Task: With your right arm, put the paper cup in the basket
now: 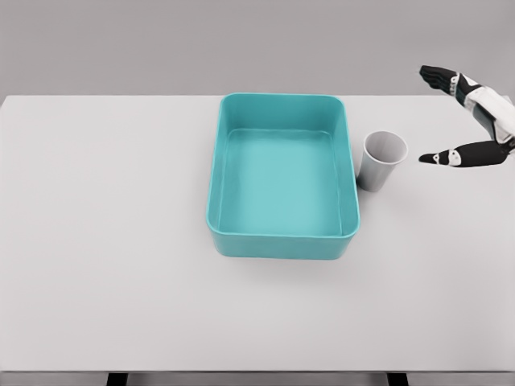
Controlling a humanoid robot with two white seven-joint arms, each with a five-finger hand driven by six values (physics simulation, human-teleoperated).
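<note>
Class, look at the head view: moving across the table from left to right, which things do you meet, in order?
Teal rectangular plastic basket → white paper cup standing upright → robot's black-and-white right hand with spread fingers.

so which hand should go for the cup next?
Right. The right hand is open just right of the upright paper cup, which stands beside the teal basket. No left arm shows.

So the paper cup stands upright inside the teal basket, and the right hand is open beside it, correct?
Not quite. In the head view the paper cup stands upright on the table, just outside the teal basket's right wall. The right hand is open beside it.
</note>
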